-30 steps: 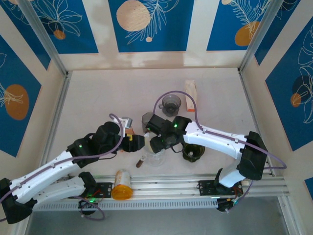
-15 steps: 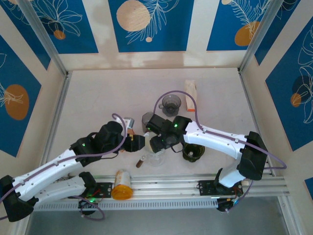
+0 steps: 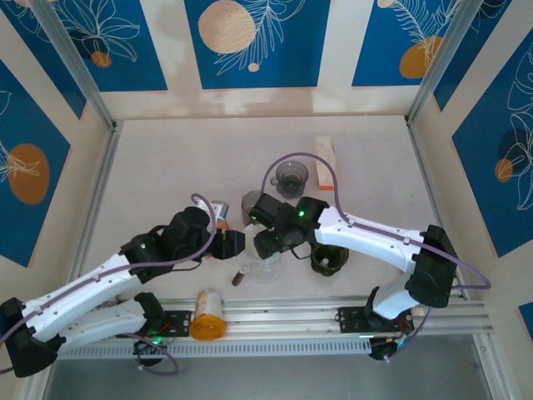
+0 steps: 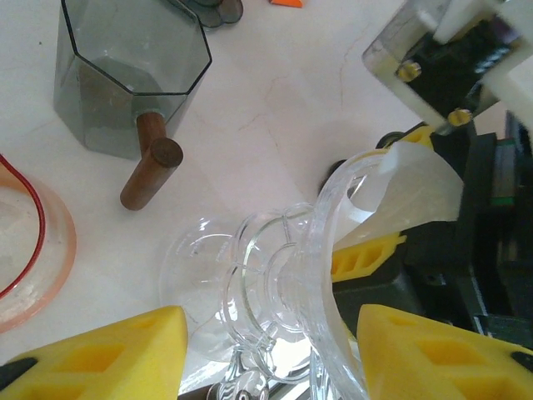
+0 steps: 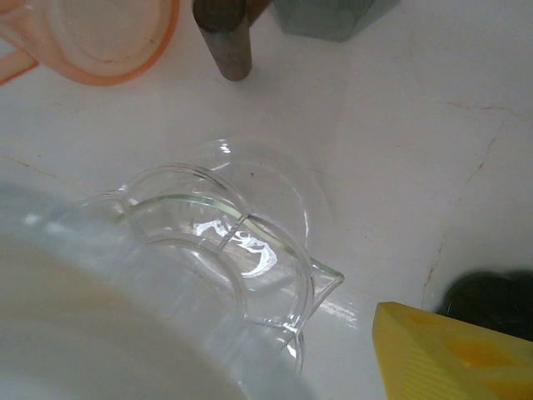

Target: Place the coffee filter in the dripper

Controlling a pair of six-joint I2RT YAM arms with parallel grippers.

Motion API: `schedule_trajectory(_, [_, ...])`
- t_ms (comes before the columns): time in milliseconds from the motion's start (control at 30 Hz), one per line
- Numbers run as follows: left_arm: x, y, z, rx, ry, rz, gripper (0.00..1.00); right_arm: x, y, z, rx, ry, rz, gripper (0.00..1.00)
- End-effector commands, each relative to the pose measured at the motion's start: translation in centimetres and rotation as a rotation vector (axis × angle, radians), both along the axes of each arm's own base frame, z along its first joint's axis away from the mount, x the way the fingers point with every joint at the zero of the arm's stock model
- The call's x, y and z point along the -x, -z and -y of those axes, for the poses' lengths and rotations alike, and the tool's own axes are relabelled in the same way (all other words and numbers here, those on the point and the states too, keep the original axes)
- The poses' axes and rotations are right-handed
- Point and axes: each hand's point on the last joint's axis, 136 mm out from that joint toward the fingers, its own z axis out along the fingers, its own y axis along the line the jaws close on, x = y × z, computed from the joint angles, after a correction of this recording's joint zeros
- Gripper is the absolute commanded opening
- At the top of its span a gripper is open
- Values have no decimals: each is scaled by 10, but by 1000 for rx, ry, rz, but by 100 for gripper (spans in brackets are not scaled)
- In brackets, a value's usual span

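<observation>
**Seating the Filter**

Left gripper (image 4: 266,327) straddles the tilted glass dripper (image 4: 279,283), fingers spread; whether it clamps cannot be told. Right gripper (image 4: 387,196) is open by the filter (image 4: 419,190) at the dripper's mouth. Advance the paper point-first, centred, without creasing. Pink cup (image 4: 50,265): contents unclear. Grey mug (image 4: 125,79): seemingly empty.

Clear, glossy glass for the dripper (image 4: 321,250), bright with reflections. Thin white paper for the filter (image 4: 420,187), matt and half see-through. At eleven o'clock, a smoky, smooth see-through cup (image 4: 125,75) with a brown wooden handle (image 4: 150,171), satin-finished. At nine o'clock, an orange translucent plastic beaker (image 4: 21,250). Matt yellow pads (image 4: 108,350), foam-like. White table (image 4: 275,100), smooth, faintly veined.
</observation>
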Motion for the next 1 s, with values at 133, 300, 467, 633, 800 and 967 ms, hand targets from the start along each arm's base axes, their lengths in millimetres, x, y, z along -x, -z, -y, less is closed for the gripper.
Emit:
schedule_trajectory(133, [5, 6, -1, -18, 10, -19, 55, 1, -46, 15, -86, 40, 88, 67])
schedule_trajectory(300, [4, 6, -1, -16, 7, -18, 55, 4, -51, 32, -87, 70, 104, 67])
schedule_trajectory(467, [3, 7, -2, -19, 2, -15, 54, 5, -45, 45, -59, 112, 93, 63])
schedule_trajectory(633, [3, 9, -3, -23, -4, -19, 54, 4, -41, 49, -47, 137, 91, 58])
schedule_trajectory(800, [3, 8, -4, -25, -8, -19, 54, 3, -44, 46, -63, 134, 99, 61])
schedule_trajectory(967, [3, 3, -6, -17, -16, -10, 59, 2, -62, 40, -136, 118, 137, 67])
